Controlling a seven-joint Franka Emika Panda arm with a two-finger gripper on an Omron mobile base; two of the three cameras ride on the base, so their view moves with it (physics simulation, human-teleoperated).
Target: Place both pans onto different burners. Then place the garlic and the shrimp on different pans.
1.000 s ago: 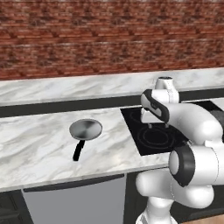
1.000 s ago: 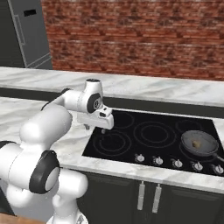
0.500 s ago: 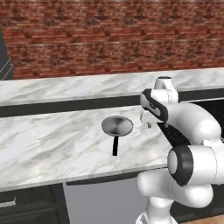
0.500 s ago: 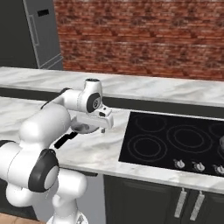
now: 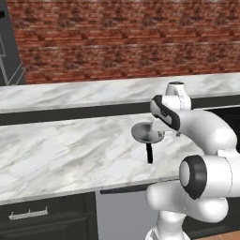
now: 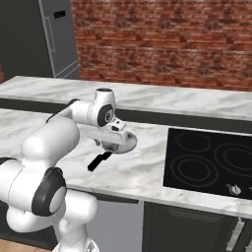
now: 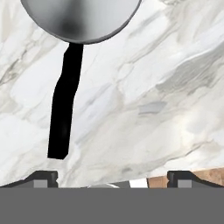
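Two-finger gripper (image 7: 113,177) has jaws spread wide, nothing between them; fingertips (image 7: 43,178) sit at opposite sides of the hand view with bare marble between. It hangs above the white-grey marble counter (image 5: 70,150), just right of the shiny light-silver round frying pan (image 5: 146,132) in the left base view, and partly in front of the pan (image 6: 123,143) in the right base view. No contact with pan visible.

Pan (image 7: 81,19) sits flat on the counter, long black handle (image 7: 64,105) pointing toward the near edge. In the hand view the handle runs down from the pan to the left of the gripper's midline, ending just short of the left fingertip.

Flat black glass cooktop (image 6: 209,160) with thin grey ring burners (image 6: 193,170) lies right of the pan, apart from it. Small silver knob (image 6: 234,188) at the cooktop's near edge. Red brick wall (image 5: 117,42) behind the counter.
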